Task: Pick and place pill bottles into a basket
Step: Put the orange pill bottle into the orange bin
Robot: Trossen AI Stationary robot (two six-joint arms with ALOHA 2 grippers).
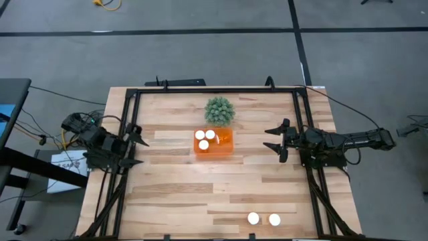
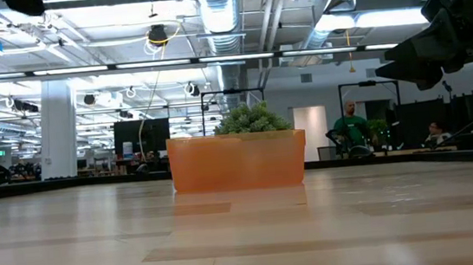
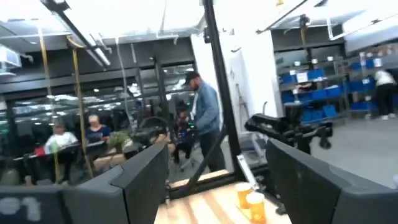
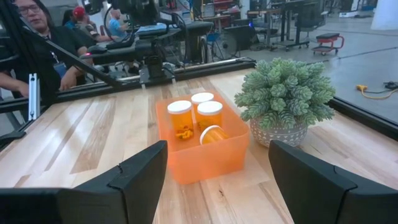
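The translucent orange basket (image 1: 214, 143) stands at the table's middle. In the right wrist view (image 4: 202, 146) it holds three upright pill bottles with white caps (image 4: 201, 99) and one bottle lying on its side (image 4: 213, 134). Two more pill bottles (image 1: 253, 218) (image 1: 274, 219) stand on their bases near the table's near edge, right of centre. My left gripper (image 1: 139, 148) is open and empty, left of the basket. My right gripper (image 1: 269, 138) is open and empty, right of the basket, above the table and facing it (image 4: 217, 180).
A round green spiky plant (image 1: 219, 110) in a pot stands just beyond the basket. A black frame (image 1: 214, 89) runs along the table's far, left and right sides. People stand and sit in the room beyond the table (image 4: 28, 25).
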